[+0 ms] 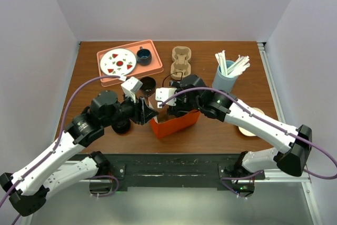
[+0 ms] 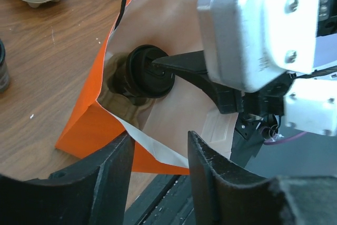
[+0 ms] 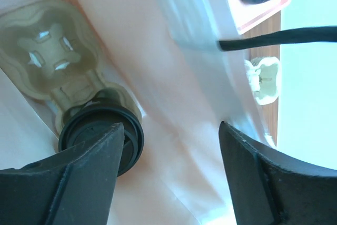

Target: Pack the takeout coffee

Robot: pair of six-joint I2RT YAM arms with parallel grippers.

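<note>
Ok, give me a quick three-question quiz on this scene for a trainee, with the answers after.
1. True or false: the takeout coffee stands outside the orange bag.
2. What does the pale blue cup hold? A white sticks, B spoons, C nothing.
3. What sits on the pink tray beside the plate?
Key: 1 false, it is inside the bag; 2 A; 3 a small dark cup.

The top view looks down from above and behind the arms, far enough to take in the whole surface. The left wrist view looks closely past the left tool into the bag; the right wrist view sits inside it. All share the bag; both wrist views the cup.
</note>
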